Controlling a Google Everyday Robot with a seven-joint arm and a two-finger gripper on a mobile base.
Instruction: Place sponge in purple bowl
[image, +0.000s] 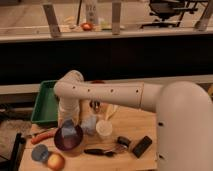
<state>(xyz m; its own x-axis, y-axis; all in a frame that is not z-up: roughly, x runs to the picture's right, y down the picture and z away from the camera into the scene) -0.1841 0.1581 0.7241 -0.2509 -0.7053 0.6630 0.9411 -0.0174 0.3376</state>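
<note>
The purple bowl (68, 140) stands on the left part of the wooden table (130, 125). My gripper (68, 121) hangs from the white arm (105, 94) straight down over the bowl. A small blue-grey block, the sponge (67, 130), shows at the gripper's tip, at or just inside the bowl's rim. I cannot tell whether the sponge is still held or rests in the bowl.
A pale grey-blue cloth piece (90, 124) and a white cup (104, 129) stand right of the bowl. A carrot (42, 136), small blue-grey dish (39, 152) and round fruit (55, 161) lie left. A green tray (44, 102) is behind. Dark items (142, 146) lie front right.
</note>
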